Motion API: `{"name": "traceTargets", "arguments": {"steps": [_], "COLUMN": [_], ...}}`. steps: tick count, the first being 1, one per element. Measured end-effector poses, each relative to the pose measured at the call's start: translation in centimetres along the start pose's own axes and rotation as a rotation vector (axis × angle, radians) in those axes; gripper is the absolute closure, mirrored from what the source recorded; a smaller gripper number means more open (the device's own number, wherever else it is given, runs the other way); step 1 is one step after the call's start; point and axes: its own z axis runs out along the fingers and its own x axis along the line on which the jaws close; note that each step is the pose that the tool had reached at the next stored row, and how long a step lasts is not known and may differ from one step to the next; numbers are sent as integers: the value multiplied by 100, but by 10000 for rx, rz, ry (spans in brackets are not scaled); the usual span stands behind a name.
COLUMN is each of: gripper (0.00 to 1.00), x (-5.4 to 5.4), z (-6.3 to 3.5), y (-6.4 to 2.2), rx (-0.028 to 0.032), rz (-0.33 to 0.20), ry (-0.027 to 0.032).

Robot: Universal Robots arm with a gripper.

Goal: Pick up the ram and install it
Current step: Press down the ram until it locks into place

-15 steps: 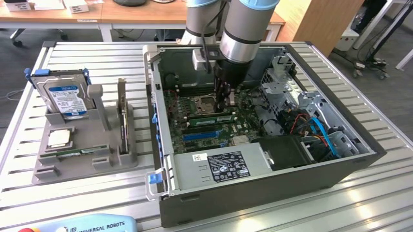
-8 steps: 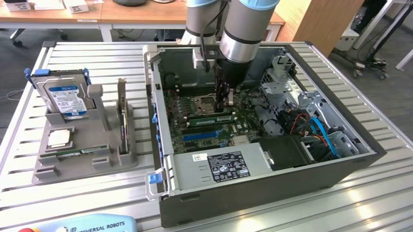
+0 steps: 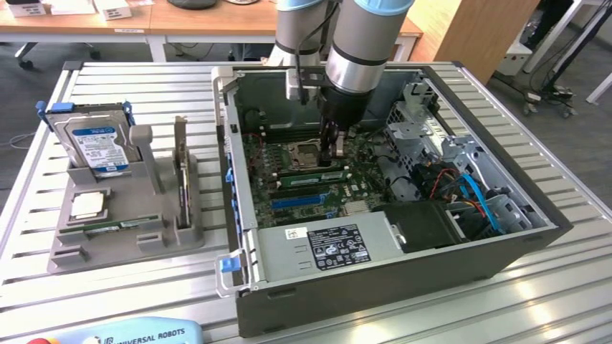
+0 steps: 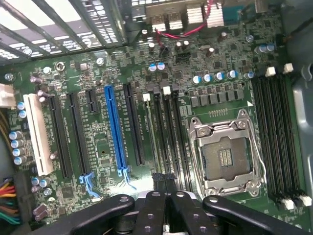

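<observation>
**Tool Down in the Case, RAM at the Slots**

The arm reached into the open computer case (image 3: 535, 236) on the slatted worktop (image 3: 134, 287), with the tool (image 3: 337, 147) lowered over the motherboard (image 3: 316, 179), just right of the empty CPU socket (image 3: 304, 152) in the exterior view. Its fingers (image 4: 151, 210) stood drawn together; the wrist view showed them meeting directly above the bank of black memory slots (image 4: 168, 132) beside the socket. A green RAM stick (image 3: 308, 176) lay seated along the slots on the near side of the socket, just beside the tool tip. Whether the tool touched it could not be told.

On the exterior view's left, the grey parts holder (image 3: 125, 215) carried the hard drive (image 3: 96, 147) and a small square processor (image 3: 88, 206).

Seating the stick well probably called for an even, straight push along its top edge, with the notch aligned and both end latches snapping shut.
</observation>
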Motion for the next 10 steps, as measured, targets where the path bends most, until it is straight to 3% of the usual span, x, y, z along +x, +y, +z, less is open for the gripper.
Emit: {"name": "traceTargets", "arguments": {"steps": [10], "gripper": [90], "x": [0], "z": [0], "y": [0], "rx": [26], "rz": [938], "ry": [-36]}}
